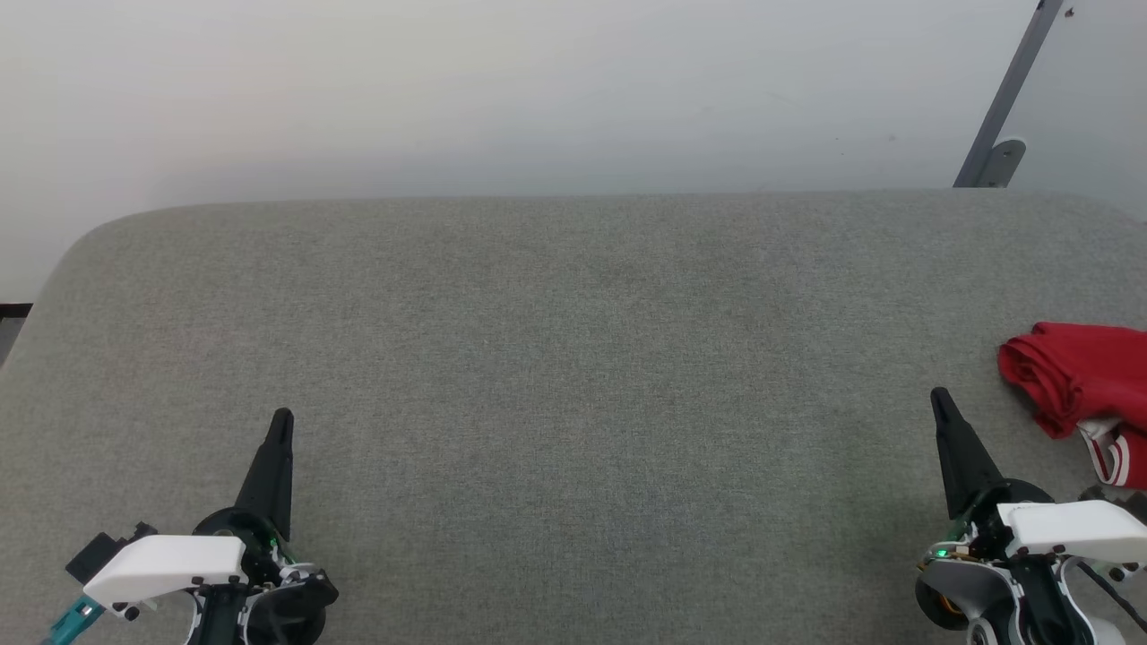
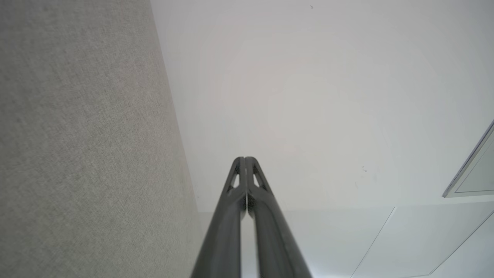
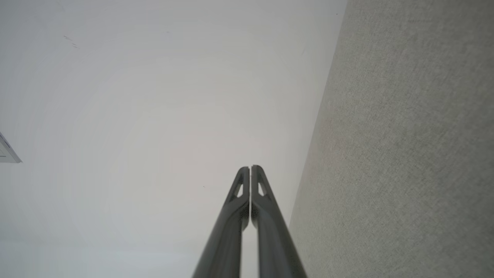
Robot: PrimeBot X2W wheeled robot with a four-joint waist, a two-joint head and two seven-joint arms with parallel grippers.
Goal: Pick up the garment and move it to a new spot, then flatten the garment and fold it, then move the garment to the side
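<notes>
Black-fingered right pincer (image 1: 940,400): tips pressed together, gripping nothing, poised over the grey fabric surface (image 1: 573,305). The left pincer (image 1: 281,421) is likewise closed and empty. The garment (image 1: 1075,372) lies bunched just to the right of the right pincer, a little beyond its tip and clear of it, well apart from the left pincer. Likely hazards: fingers brought down unopened would shove the heap toward the surface's right edge. Pinching a single loose fold would lift the cloth twisted, hampering later flattening.
</notes>
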